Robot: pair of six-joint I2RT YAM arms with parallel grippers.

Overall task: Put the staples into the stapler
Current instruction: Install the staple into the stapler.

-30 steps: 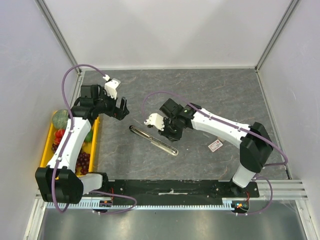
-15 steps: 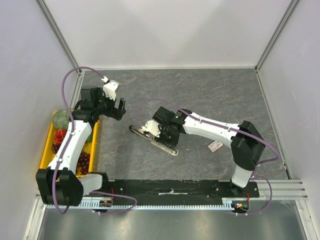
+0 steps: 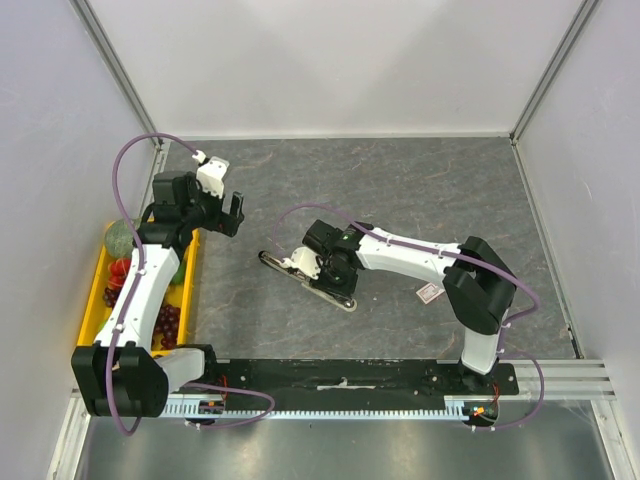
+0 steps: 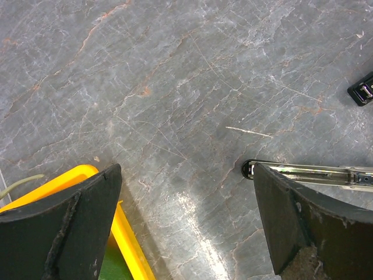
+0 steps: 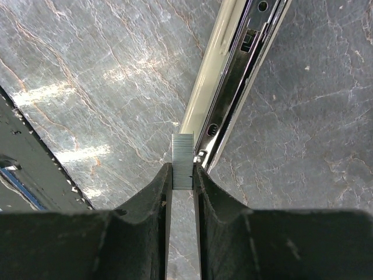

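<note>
The right gripper (image 5: 182, 175) has its jaws clamped on a short grey strip of staples (image 5: 182, 156), pinched by its lower end so that most of the strip juts clear of the fingertips, which leaves free metal to feed into the magazine. It hangs low over the long chrome stapler (image 3: 300, 277), which lies swung open and flat, diagonally across the middle of the grey marbled tabletop (image 3: 420, 190), its black loading channel facing up. In the right wrist view the strip sits just beside the channel's edge, roughly in line with it; whether it touches the rail I cannot tell. The strip seems a little off to the side of the channel, so the likely next need is a small sideways shift before lowering.

The small white box with red-pink print (image 3: 431, 292) lies on the table near the right arm's elbow, well apart from the stapler.

The left gripper (image 3: 222, 212) hovers with jaws wide apart and holding nothing, over the table's left side near the yellow plastic tray (image 3: 96, 290), probably parked clear of the loading work, though close enough to steady the stapler's near end
</note>
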